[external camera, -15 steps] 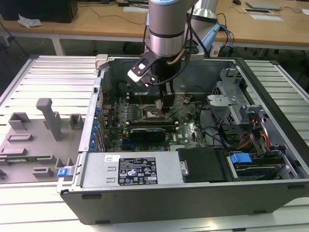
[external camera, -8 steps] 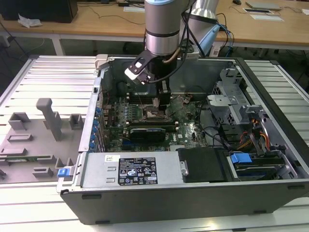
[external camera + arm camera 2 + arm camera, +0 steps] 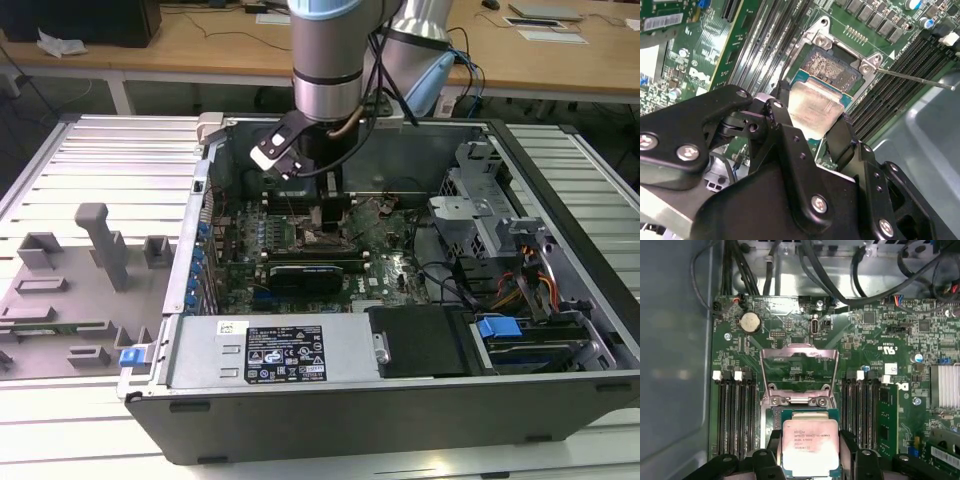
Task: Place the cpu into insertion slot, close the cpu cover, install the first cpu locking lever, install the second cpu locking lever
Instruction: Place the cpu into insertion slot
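My gripper (image 3: 810,456) is shut on the cpu (image 3: 809,447), a flat square chip with a silvery top, one black finger (image 3: 773,449) on each side. In the second wrist view the cpu (image 3: 813,106) hangs just over the insertion slot (image 3: 834,70), covering part of it while the dark pin field shows beyond. The cpu cover (image 3: 799,354), a thin metal frame, stands open on the far side of the slot. A thin locking lever (image 3: 914,78) sticks out free from the slot's corner. In the exterior view the gripper (image 3: 330,207) reaches down into the open computer case over the green motherboard (image 3: 395,262).
Long black memory slots (image 3: 735,410) flank the slot on both sides. Black cables (image 3: 840,275) run along the case wall beyond the board. A power supply (image 3: 275,352) and drive cage (image 3: 505,255) fill the near and right parts of the case. A grey fixture tray (image 3: 75,290) lies at the exterior view's left.
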Robot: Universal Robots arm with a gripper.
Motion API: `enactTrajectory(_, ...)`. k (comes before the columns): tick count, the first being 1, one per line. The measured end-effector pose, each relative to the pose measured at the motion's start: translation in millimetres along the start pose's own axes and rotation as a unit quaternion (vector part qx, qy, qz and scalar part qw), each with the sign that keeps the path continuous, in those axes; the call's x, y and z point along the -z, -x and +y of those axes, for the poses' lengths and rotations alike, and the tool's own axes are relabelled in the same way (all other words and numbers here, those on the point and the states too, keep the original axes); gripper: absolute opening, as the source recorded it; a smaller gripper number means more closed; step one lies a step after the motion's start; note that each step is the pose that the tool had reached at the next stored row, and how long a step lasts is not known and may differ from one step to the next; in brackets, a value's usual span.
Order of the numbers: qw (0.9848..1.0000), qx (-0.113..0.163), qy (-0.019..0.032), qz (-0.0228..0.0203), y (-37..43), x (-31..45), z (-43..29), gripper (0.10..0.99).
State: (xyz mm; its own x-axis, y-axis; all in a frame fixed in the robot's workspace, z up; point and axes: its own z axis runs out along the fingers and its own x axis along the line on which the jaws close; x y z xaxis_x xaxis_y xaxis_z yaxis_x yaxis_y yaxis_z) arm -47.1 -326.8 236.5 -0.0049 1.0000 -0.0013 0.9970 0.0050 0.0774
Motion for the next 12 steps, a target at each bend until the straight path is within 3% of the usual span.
enactTrajectory(5,1.0,0.003,-0.0001,0.0003,0.0,-6.1,-4.2,0.541)
enactTrajectory(12,0.9991,0.042,0.0,0.0033,-1.0,-11.0,-4.8,0.541)
